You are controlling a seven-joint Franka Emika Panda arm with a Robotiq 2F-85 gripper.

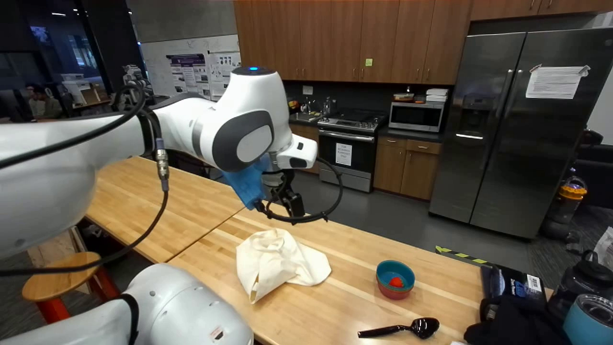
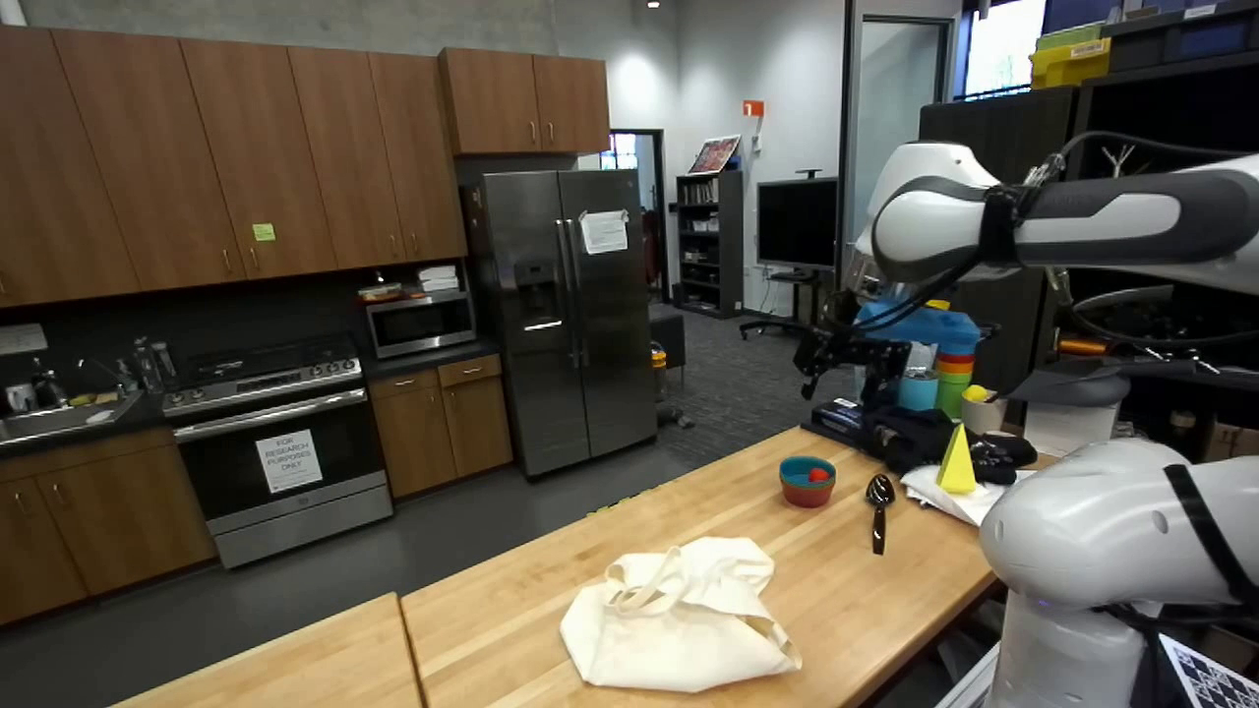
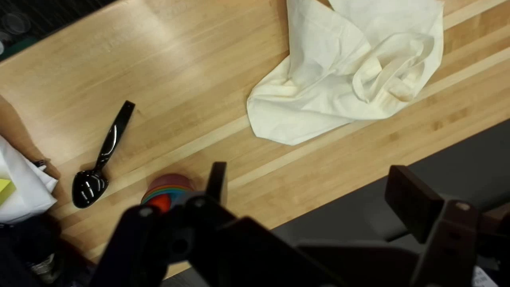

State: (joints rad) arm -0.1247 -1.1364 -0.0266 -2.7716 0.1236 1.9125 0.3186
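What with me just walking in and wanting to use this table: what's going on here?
A robot arm holds its end effector raised, open and empty, touching nothing. On the wooden table lies a crumpled cream tote bag. Nearby, a red item sits inside nested bowls, and a black spoon lies beside them.

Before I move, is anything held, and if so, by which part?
Nothing is held: the gripper stands open and empty, and the cream cloth bag and stacked bowls sit apart from it on the table.
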